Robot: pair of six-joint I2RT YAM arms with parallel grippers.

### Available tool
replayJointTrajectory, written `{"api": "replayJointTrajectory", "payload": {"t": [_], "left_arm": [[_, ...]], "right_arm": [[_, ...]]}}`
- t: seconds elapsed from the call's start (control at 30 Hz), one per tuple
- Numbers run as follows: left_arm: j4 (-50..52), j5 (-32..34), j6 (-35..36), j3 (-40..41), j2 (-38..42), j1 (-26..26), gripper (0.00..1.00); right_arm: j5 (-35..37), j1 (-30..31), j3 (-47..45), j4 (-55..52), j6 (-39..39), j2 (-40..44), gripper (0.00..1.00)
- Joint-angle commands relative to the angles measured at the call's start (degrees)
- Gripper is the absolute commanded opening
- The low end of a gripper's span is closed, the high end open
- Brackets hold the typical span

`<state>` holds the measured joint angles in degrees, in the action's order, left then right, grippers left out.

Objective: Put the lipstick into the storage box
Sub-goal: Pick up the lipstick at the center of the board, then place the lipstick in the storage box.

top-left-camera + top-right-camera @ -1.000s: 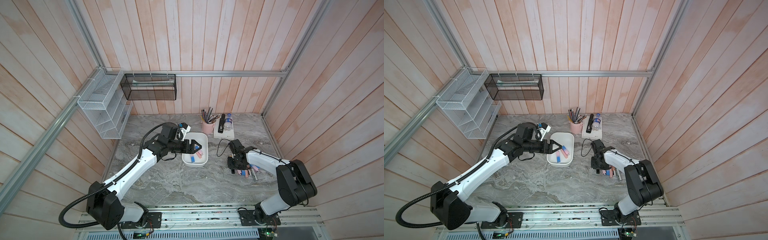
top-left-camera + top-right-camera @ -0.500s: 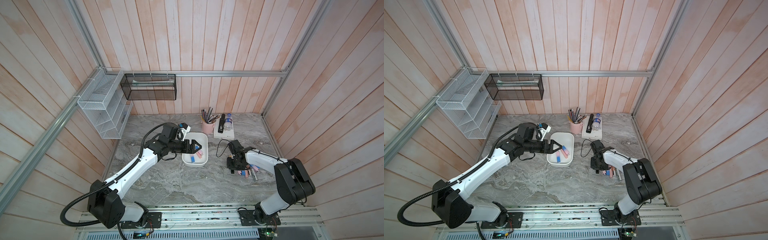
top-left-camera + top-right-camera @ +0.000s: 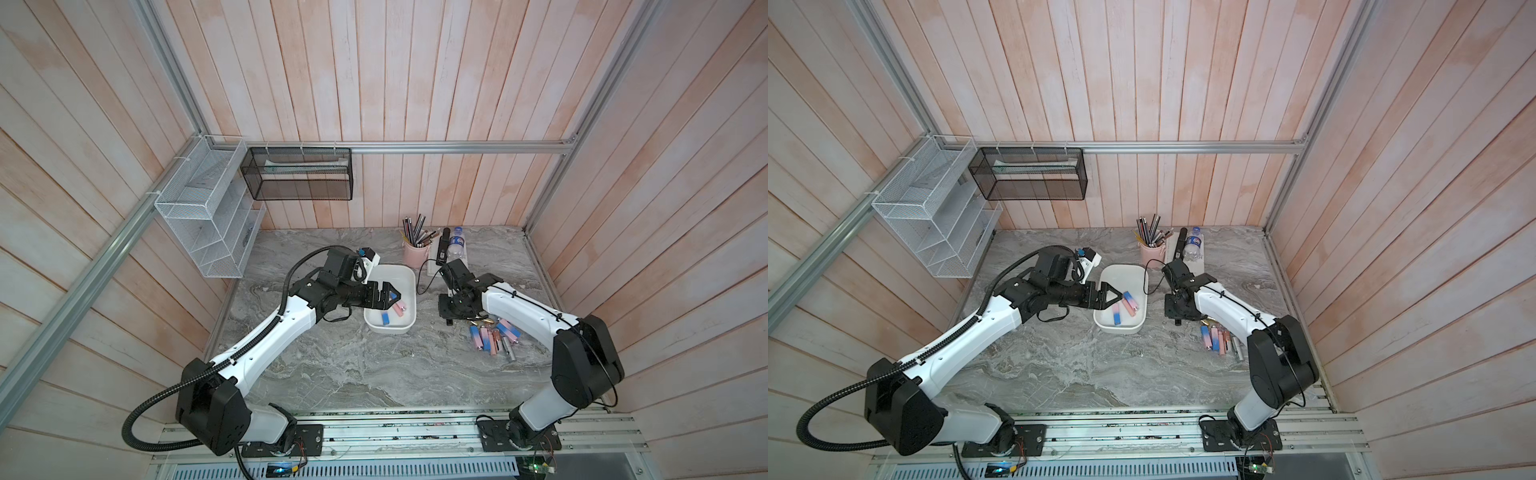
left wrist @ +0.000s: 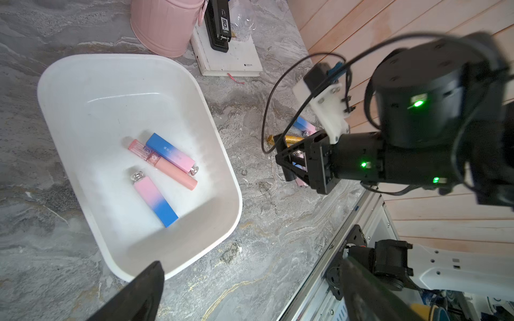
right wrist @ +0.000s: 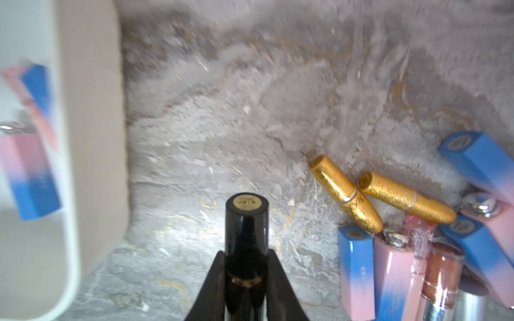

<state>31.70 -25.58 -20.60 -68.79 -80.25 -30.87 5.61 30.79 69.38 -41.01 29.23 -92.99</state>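
One white box (image 4: 116, 83) is seen near the middle of the surface (image 3: 353, 365), and three lipsticks (image 4: 155, 201) are counted inside it: two pink-blue, one pink. The left jaws are held wide open over the box. One black lipstick (image 5: 246, 230) is gripped by the right jaws, between the box and a pile (image 3: 494, 338) near the right edge, where two gold lipsticks (image 5: 345, 194) are counted.

Desk (image 3: 353, 365) matt grey veined stone look. Storage box (image 4: 83, 91) smooth white plastic, faint sheen. Black lipstick (image 5: 246, 222) held in right claw (image 5: 246, 254): glossy, gold label end. Gold lipsticks (image 5: 345, 191) beside that claw: glittery, rough-looking foil. Walls (image 3: 374, 83) pale wood planks.
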Motion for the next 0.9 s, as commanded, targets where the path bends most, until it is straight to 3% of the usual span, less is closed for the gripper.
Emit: {"api": "replayJointTrajectory", "payload": {"t": [0.0, 0.5, 0.87], "left_arm": [[1.3, 2.0, 2.7, -1.0, 0.7, 0.2, 1.00], [3.6, 2.6, 5.0, 2.3, 5.2, 4.9, 1.00], [4.9, 3.9, 6.1, 4.1, 7.2, 6.4, 1.00]], "right_arm": [[1.6, 2.2, 6.9, -4.4, 0.9, -3.1, 0.21], [-1.5, 11.4, 32.1, -5.5, -1.9, -23.8, 0.21], [-5.3, 12.6, 34.3, -3.4, -2.5, -31.1, 0.23]]}}
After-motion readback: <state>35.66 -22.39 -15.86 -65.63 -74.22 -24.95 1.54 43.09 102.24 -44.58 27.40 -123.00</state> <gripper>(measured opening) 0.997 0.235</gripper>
